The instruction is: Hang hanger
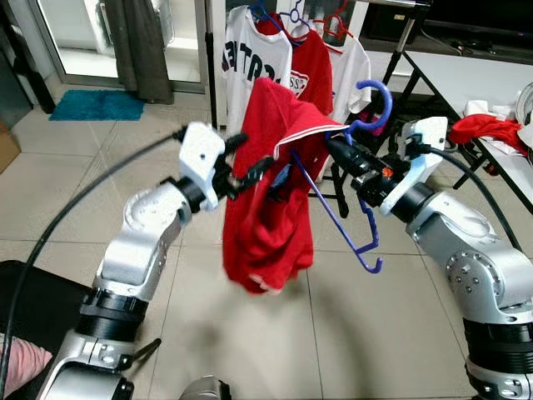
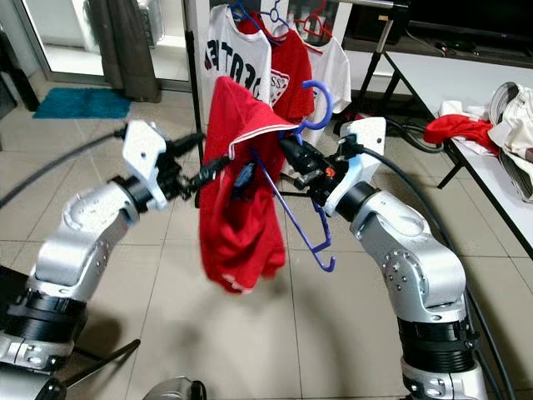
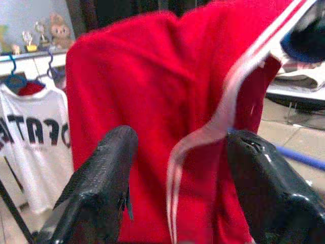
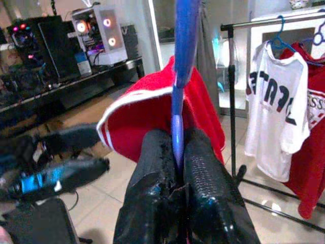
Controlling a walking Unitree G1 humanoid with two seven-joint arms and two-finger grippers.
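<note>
A blue plastic hanger is held in mid-air, its hook pointing up. My right gripper is shut on the hanger's neck. A red shirt with white trim hangs over one arm of the hanger, bunched and drooping; the other arm is bare. From the left, my left gripper reaches the shirt's side. It is open, its two black fingers spread with the red cloth and collar trim in front of the gap. The clothes rail stands behind.
A white lettered shirt, a red shirt and another white shirt hang on the rack at the back. At the right, a table holds red cloth. A teal mat lies far left on the tiled floor.
</note>
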